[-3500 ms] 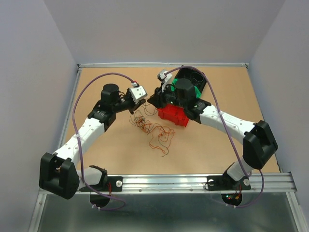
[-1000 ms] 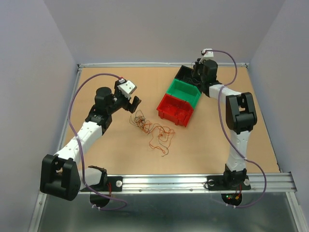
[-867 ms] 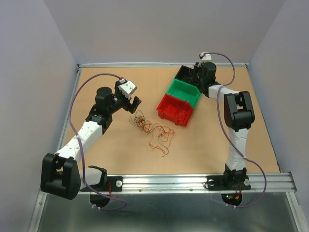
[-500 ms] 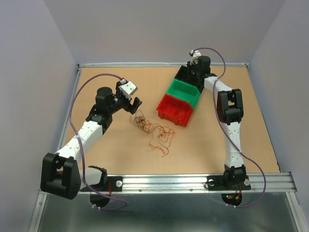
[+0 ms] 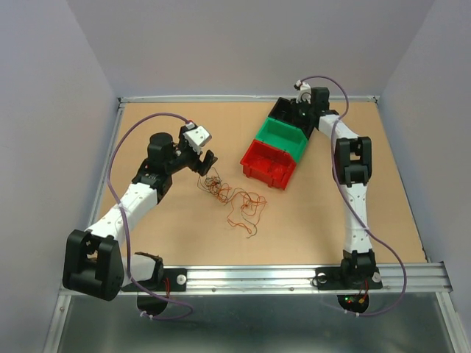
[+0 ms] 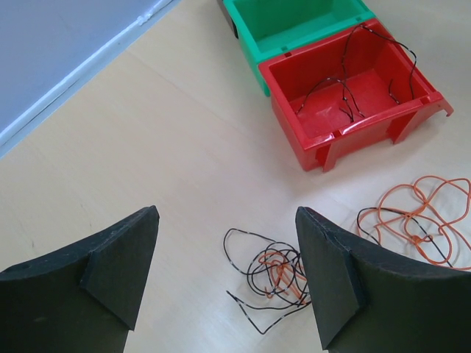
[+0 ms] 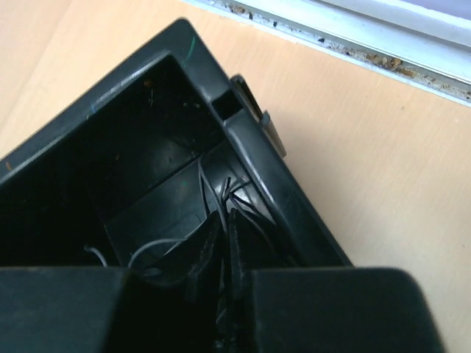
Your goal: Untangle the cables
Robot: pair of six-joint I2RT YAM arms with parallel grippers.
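The cables [image 5: 234,197] lie as a loose orange and dark tangle on the table in the top view. My left gripper [image 5: 204,163] hovers well above the tangle's left end. In the left wrist view it [image 6: 227,220] is open and holds nothing, with a dark-and-orange knot [image 6: 276,276] on the table between its fingers. An orange cable [image 6: 423,213] curls to the right. One dark cable [image 6: 346,92] lies in the red bin [image 6: 316,151]. My right gripper [image 7: 224,235] reaches into the black bin [image 7: 147,147], jaws almost together with a dark cable [image 7: 210,187] between them.
Three bins stand in a diagonal row at the back right: red [image 5: 266,168], green [image 5: 283,137] and black [image 5: 285,112]. The right arm stretches along the right side up to the black bin. A metal rail [image 5: 243,98] edges the back of the table.
The right arm has swung from over the red bin back to the black bin and reached down into it. The left gripper has barely moved.
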